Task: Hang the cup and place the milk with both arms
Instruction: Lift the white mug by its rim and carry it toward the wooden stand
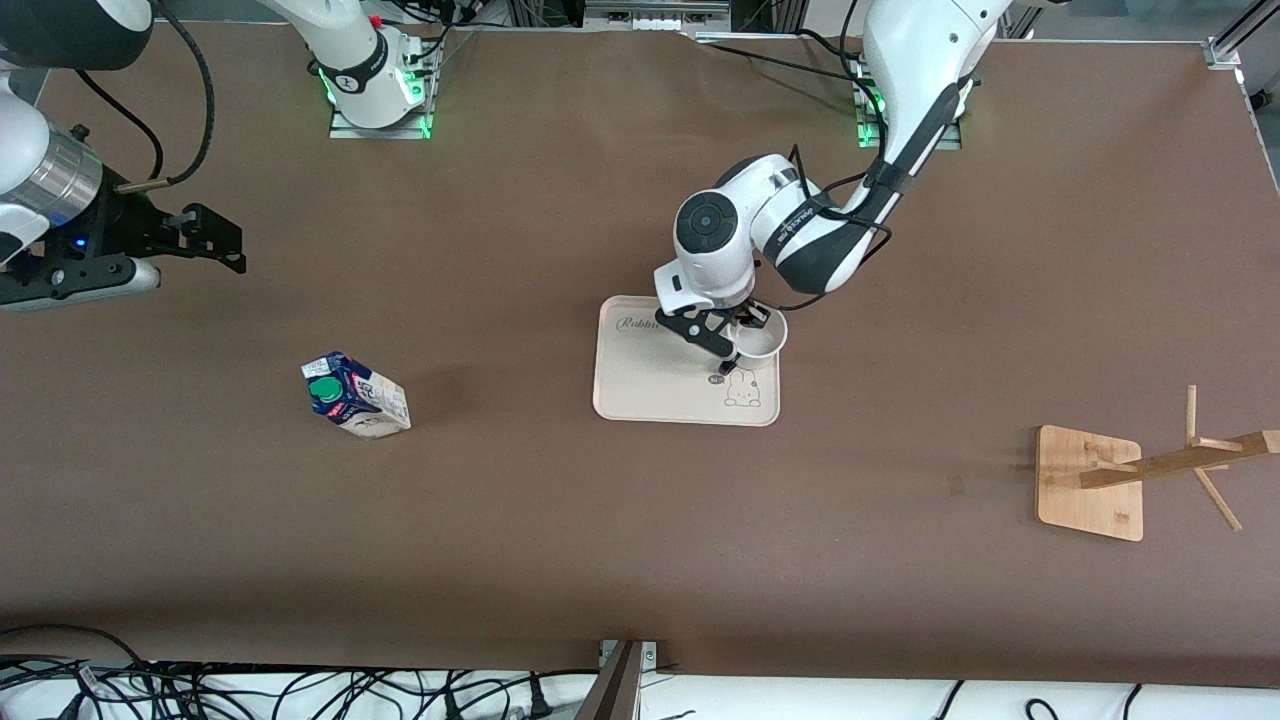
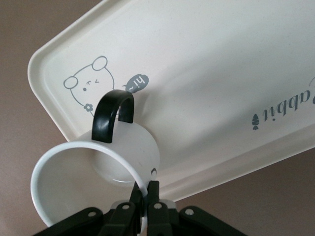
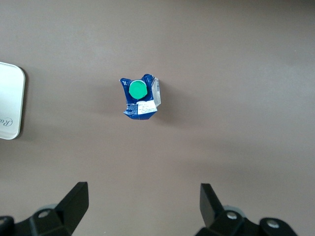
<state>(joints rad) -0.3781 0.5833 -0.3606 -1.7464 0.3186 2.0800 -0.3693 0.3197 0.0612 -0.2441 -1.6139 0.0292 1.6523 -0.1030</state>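
lettering "rabbit" and "hi~" marks tray under left pincer clamping cup; right pincer wide

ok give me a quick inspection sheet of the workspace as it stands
surface: brown table, one cream tray near the middle
cup: white, black handle, gripped by its rim over the tray
milk: upright on the table toward the right arm's end, green cap up, untouched
rack: wooden peg stand toward the left arm's end, no cup on it
clutter: nothing seen
left gripper: shut on the cup's rim, over the tray
right gripper: open, waiting above the table, milk in its wrist view
cables: black ones on both arms, a tangle below the table's near edge
surroundings: arm bases with green lights
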